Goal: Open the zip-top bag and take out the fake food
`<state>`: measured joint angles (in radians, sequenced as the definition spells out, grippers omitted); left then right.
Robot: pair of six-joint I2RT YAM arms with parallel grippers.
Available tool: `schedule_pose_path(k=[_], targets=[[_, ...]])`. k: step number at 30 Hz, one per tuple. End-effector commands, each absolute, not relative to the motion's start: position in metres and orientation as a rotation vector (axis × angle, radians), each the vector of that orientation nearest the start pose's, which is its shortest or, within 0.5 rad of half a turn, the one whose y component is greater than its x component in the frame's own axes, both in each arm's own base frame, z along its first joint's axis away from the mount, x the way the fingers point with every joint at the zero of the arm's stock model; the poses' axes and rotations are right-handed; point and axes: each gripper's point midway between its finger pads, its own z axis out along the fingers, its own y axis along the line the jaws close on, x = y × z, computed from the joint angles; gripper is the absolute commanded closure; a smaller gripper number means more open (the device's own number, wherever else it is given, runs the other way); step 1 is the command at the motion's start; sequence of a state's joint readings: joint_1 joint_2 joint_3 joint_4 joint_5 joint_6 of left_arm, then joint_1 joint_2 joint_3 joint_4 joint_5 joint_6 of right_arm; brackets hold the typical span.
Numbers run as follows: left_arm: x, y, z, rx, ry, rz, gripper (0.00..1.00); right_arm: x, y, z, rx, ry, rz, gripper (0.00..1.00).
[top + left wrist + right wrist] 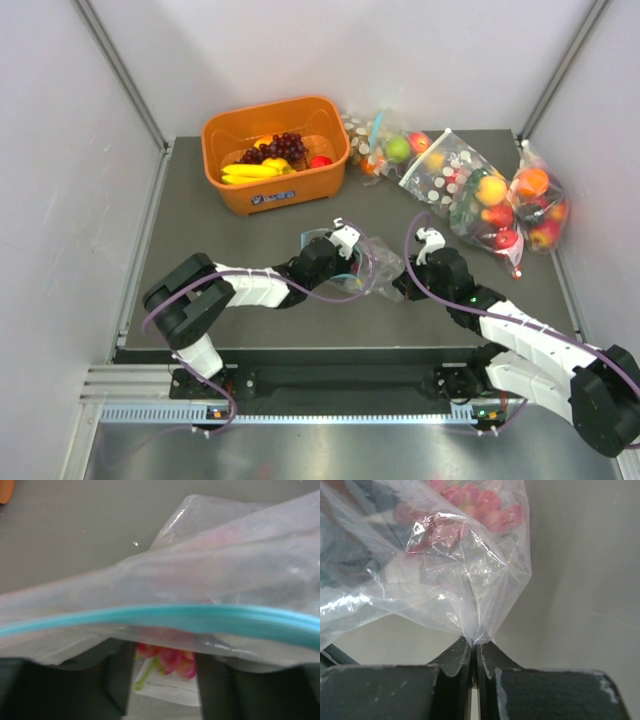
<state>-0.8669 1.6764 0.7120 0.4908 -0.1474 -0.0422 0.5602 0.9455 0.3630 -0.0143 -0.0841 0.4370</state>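
Right end effector (pixel 474 641) was pinching a corner of the clear crinkly zip-top bag (pixel 445 580), mid-tabletop (pixel 250 240). Left end effector (pixel 348 262) sat at its teal zip strip (pixel 165 617); I couldn't tell its grip. Farther back, yellow plastic bananas (pixel 248 172) and dark purple grapes (pixel 282 148) lay in the orange plastic basket (pixel 240 198).

Soft, even light from above fills my overhead view; shadows on the dark table (pixel 250 230) are faint. My left wrist picture is blurred, the zip-top bag (pixel 225 570) and its teal zip strip (pixel 165 616) smeared. My right wrist picture is sharper, with white glare on the bag's creases.
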Motion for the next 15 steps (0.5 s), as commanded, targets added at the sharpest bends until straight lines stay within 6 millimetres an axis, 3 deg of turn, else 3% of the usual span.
schedule_pose_path(k=[1,5,9,15], targets=[[0.309,-0.323,0.064,0.749,1.921,-0.405,0.51,0.24,0.189,0.098,-0.203,2.15,0.681,1.0],[0.306,-0.318,0.057,0.745,1.951,-0.389,0.76,0.242,0.185,0.096,-0.177,2.156,0.655,1.0],[0.3,-0.316,0.073,0.719,1.934,-0.429,0.96,0.244,0.179,0.093,-0.123,2.164,0.625,1.0],[0.276,-0.316,0.106,0.706,1.904,-0.572,1.0,0.253,0.167,0.094,-0.049,2.154,0.549,1.0]])
